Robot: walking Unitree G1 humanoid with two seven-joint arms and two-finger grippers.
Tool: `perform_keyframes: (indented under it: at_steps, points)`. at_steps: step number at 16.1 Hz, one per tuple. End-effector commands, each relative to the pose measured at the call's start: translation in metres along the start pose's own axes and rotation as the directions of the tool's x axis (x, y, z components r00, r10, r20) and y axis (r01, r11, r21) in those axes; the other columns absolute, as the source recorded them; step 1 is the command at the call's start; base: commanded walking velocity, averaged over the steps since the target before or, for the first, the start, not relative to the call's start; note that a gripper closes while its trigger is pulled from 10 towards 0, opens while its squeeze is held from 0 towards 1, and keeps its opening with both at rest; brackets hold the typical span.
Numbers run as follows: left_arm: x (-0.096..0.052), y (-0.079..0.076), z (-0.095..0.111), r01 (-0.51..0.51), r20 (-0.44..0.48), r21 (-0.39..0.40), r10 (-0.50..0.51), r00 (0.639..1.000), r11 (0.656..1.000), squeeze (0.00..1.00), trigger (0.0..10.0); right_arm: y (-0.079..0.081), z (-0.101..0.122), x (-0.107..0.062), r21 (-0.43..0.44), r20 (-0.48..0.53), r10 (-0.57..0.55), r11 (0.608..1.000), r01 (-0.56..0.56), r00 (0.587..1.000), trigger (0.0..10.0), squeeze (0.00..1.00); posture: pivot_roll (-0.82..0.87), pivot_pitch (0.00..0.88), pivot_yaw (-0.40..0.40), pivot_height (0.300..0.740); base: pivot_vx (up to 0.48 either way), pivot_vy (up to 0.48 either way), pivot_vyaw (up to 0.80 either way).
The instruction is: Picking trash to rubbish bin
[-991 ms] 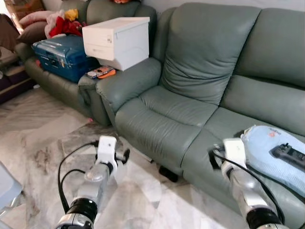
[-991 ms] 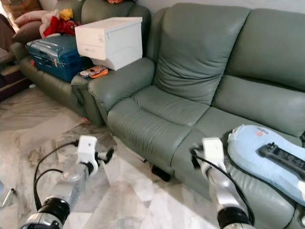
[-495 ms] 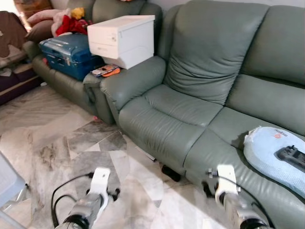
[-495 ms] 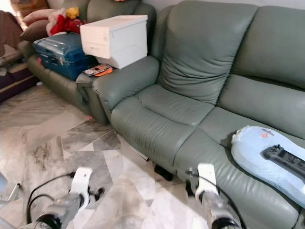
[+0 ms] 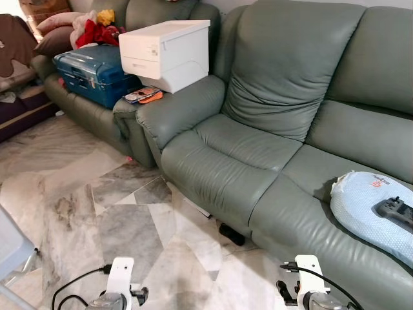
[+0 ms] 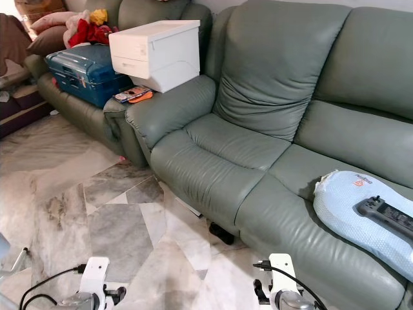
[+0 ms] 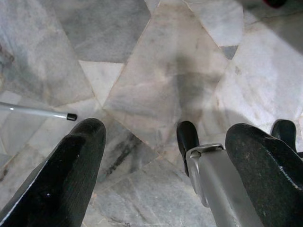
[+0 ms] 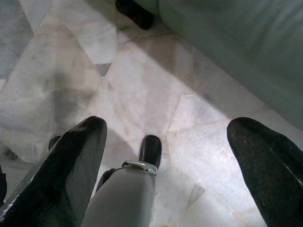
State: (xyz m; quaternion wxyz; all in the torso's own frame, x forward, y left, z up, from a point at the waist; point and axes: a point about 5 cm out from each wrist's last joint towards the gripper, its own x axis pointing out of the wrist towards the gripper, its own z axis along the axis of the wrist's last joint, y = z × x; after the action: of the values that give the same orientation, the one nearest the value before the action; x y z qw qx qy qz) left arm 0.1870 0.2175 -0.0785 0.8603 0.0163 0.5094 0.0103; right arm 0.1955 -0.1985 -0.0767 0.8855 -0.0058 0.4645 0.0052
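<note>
- Pale grey-blue object (image 5: 9,248), far left edge of the marble floor (image 5: 77,194): cut off by the frame; I cannot tell if it is the rubbish bin.
- Blue suitcase (image 5: 90,71), on the far sofa seat, with red cloth and pillows heaped behind it.
- White box (image 5: 166,44), resting on the armrest of the green sofa (image 5: 284,84), with small orange and dark items just beside it.
- Left end effector (image 7: 166,127): low over bare marble, fingers spread wide, holding nothing. Its wrist view adds the thin black-tipped leg of the pale grey-blue object, standing on the floor.
- Dark oblong object (image 5: 231,234), on the floor at the foot of the sofa front, partly tucked under it. This is the likeliest piece of trash, though too small to identify. Its long axis looks to run roughly along the sofa's front edge.
- Right end effector (image 8: 168,124): also low, fingers spread wide, empty. The dark object lies ahead of it, toward the sofa, well apart. The right arm is the nearer, so the reach would likely fall to it.
- Difference between views: the right wrist view shows the dark object at the sofa's base as a blunt black end; the head views show its whole length and its place between the two arms.
- Light blue cushion (image 5: 371,210), on the right-hand seat, with a black controller (image 5: 397,210) on top.
</note>
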Motion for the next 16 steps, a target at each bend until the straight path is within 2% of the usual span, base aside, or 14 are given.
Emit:
perform_keyframes:
  at_steps: [1, 6, 16]
  points:
    - [-0.0001, 0.0022, 0.0053, -0.013, 0.012, -0.001, 0.013, 1.000, 1.000, 0.00, 10.0, 0.0020, -0.0020, 0.0001, -0.005, -0.011, 0.010, 1.000, -0.010, 1.000, 10.0, 0.00, -0.03, 0.000, 0.058, 0.740, 0.000, 0.000, 0.00]
    - [-0.0006, 0.0045, 0.0023, -0.019, 0.003, 0.032, 0.019, 1.000, 0.999, 0.00, 10.0, 0.0040, -0.0031, 0.0002, -0.010, -0.016, 0.017, 1.000, -0.017, 1.000, 10.0, 0.00, -0.03, 0.000, 0.063, 0.740, 0.000, 0.000, 0.00]
    - [-0.0013, 0.0078, -0.0029, -0.031, -0.007, 0.019, 0.031, 0.999, 0.999, 0.00, 10.0, 0.0050, -0.0050, 0.0002, 0.010, -0.024, 0.014, 1.000, -0.014, 1.000, 10.0, 0.00, -0.03, 0.000, 0.062, 0.740, 0.000, 0.000, 0.00]
